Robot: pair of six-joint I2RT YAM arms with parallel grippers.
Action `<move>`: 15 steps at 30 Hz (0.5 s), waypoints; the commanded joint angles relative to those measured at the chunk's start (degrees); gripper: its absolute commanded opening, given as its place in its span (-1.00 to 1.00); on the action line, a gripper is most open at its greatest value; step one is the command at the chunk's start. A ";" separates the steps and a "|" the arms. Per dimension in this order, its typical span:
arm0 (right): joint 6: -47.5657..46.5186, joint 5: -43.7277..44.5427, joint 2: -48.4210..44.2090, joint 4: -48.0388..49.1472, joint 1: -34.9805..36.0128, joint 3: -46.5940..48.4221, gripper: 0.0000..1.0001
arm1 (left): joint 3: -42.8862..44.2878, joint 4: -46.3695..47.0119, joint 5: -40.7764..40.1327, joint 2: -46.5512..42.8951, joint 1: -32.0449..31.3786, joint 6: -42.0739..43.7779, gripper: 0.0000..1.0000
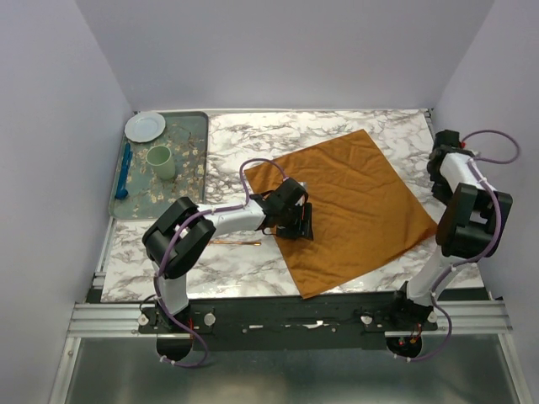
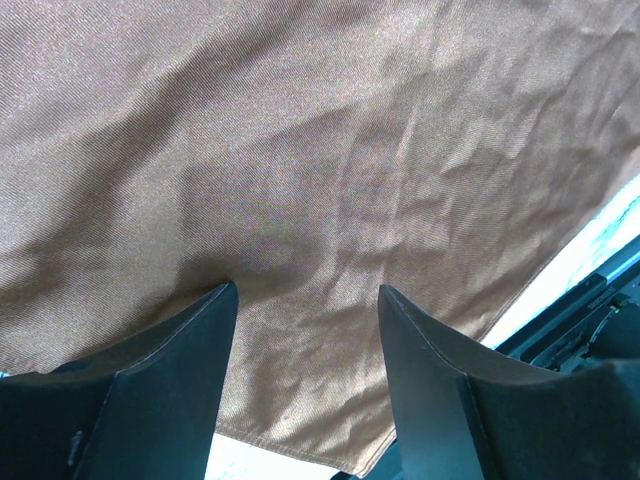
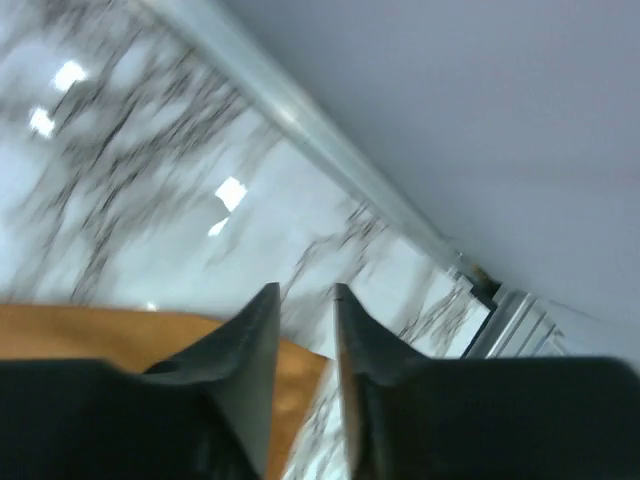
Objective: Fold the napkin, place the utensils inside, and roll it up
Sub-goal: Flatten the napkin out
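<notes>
Napkin (image 1: 349,206): one rust-orange, matte cloth, unfolded and in a single layer. It lies flat on the marble table (image 1: 244,143), turned as a diamond right of centre, its near corner close to the table's front edge. The left wrist view (image 2: 320,170) shows light creases and a stitched hem.

Fork (image 1: 236,242): a slim copper piece lying flat on bare marble just left of the napkin, apart from it. Tine end not discernible.

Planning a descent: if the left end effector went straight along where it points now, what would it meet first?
The napkin. The left end effector points down at the cloth with its jaws open and nothing in between. It looks very close, possibly touching already; depth is unclear.
</notes>
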 commanded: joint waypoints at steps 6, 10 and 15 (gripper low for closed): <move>-0.52 -6.83 -3.83 -3.65 8.91 2.91 0.68 | 6.76 -6.93 -2.21 -4.37 1.33 3.99 0.40; 3.34 -25.75 -8.93 -0.06 9.98 -2.70 0.56 | 10.00 -7.11 -1.34 -3.42 4.05 4.00 0.41; 10.44 -40.95 -9.48 8.83 9.98 -9.39 0.26 | 13.70 -6.93 1.83 2.38 6.34 3.47 0.40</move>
